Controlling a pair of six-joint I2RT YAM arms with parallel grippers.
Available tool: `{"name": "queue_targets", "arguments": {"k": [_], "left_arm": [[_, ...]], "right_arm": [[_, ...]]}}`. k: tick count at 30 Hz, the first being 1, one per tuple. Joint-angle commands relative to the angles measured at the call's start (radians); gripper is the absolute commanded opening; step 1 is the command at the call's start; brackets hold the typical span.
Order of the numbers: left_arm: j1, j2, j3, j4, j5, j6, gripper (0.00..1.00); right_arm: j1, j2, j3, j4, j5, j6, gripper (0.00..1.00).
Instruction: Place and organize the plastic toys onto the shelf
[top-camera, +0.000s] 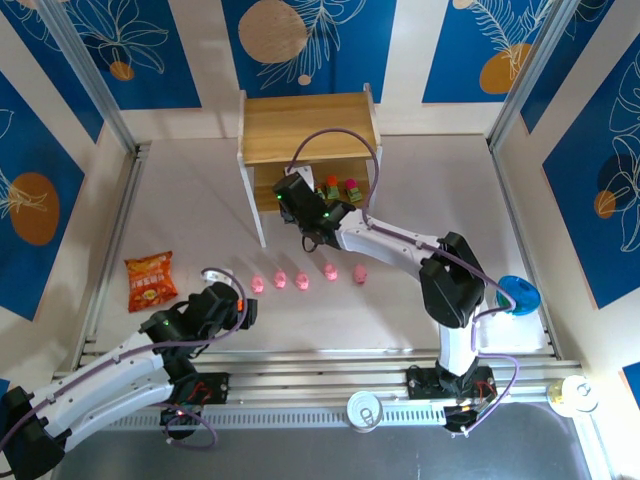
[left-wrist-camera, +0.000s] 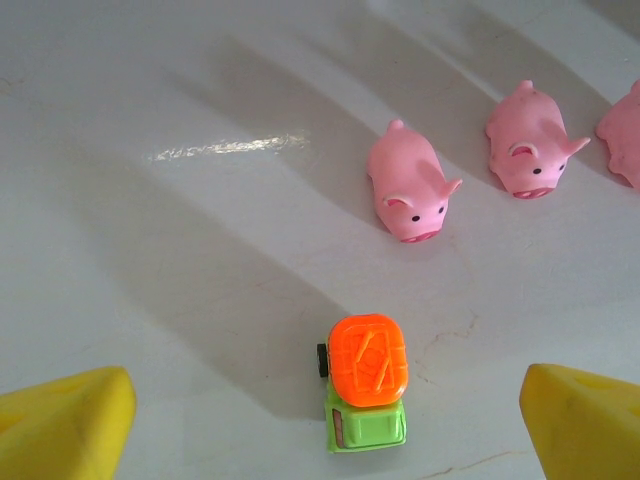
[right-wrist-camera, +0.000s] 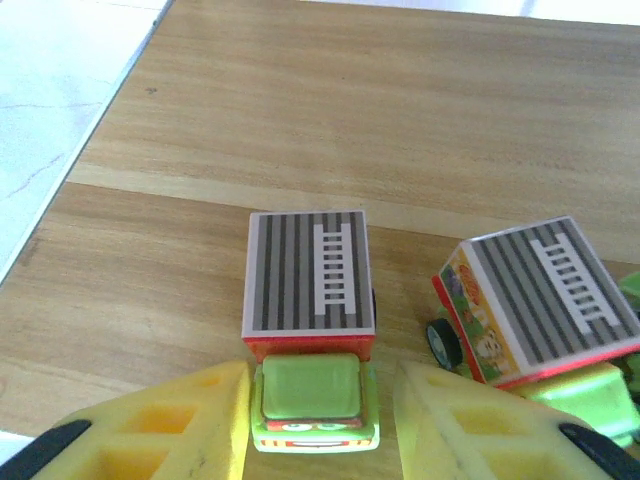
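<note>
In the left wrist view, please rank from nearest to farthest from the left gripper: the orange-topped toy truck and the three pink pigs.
1. The orange-topped green plastic toy truck, between the open jaws.
2. The left pink plastic pig, ahead.
3. The middle pink plastic pig, further right.
4. The pink plastic pig at the right edge.

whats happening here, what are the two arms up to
Two robot arms are putting small plastic toys on a wooden shelf. The right tool reaches into the lower tier, its fingers flanking a striped-roof truck that sits there beside another truck; whether it grips the toy I cannot tell. The left tool hangs open over an orange-topped truck on the table. Five pink pigs lie in a row on the table, not yet shelved.
</note>
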Motion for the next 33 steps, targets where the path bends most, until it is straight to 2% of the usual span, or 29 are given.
{"name": "queue_targets", "arguments": {"k": [1,10,17,23,33], "left_arm": [[-0.010,-0.003,0.010,0.004,-0.009,-0.002,0.99],[-0.010,0.021,0.016,0.003,-0.011,-0.005,0.99],[-0.034,0.029,0.014,-0.014,-0.037,-0.061,0.96],[-0.098,0.039,0.005,-0.023,-0.093,-0.143,0.90],[-0.271,0.169,-0.012,0.031,-0.259,-0.296,0.89]], "right_arm": [[0.018,-0.071,-0.023,0.028,0.011,-0.017,0.42],[0.057,-0.154,-0.120,0.023,0.025,0.012,0.42],[0.109,-0.246,-0.274,0.034,0.045,0.066,0.41],[0.178,-0.359,-0.434,0.046,0.058,0.102,0.41],[0.271,-0.549,-0.674,0.039,0.110,0.143,0.44]]}}
